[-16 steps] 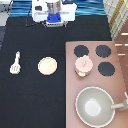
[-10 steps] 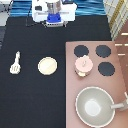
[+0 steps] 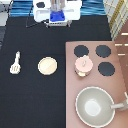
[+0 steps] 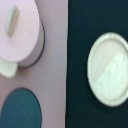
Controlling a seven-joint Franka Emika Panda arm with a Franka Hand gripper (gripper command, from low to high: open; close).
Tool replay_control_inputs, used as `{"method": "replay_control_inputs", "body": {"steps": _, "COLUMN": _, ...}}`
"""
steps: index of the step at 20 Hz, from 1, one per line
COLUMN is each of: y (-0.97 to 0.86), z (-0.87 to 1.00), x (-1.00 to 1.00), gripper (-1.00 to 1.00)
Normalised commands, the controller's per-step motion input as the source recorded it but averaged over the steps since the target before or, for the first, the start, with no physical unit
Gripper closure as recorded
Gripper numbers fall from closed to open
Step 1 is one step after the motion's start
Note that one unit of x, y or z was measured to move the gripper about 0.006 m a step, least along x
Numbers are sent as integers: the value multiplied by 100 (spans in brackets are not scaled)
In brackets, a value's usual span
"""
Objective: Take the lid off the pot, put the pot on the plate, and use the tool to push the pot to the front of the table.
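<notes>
One tool (image 3: 56, 19) at the exterior view's top, open and empty, pot (image 3: 83, 70) with lid (image 3: 83, 62) on well apart, on stove (image 3: 71, 87)

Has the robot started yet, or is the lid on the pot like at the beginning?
Nothing looks done. The lid sits on the pot, which stands on the stove counter, not on the plate. The gripper hangs at the exterior view's top, holding nothing and far from everything. The tool lies untouched on the table. All three steps are left.

Toy kitchen: stove counter (image 3: 95, 85) with burners (image 3: 103, 51), claw (image 3: 56, 19) above.
</notes>
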Motion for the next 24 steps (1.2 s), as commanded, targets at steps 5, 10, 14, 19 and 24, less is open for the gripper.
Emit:
{"method": "replay_control_inputs", "body": {"steps": 5, "y": 47, "z": 55, "x": 93, "gripper": -100}}
{"method": "replay_control_inputs", "body": {"steps": 10, "y": 57, "z": 34, "x": 86, "gripper": -100}}
{"method": "replay_control_inputs", "body": {"steps": 14, "y": 63, "z": 19, "x": 78, "gripper": -100}}
{"method": "replay_control_inputs", "body": {"steps": 19, "y": 72, "z": -16, "x": 67, "gripper": -100}}
{"method": "replay_control_inputs", "body": {"steps": 24, "y": 58, "z": -53, "x": 48, "gripper": -100}}
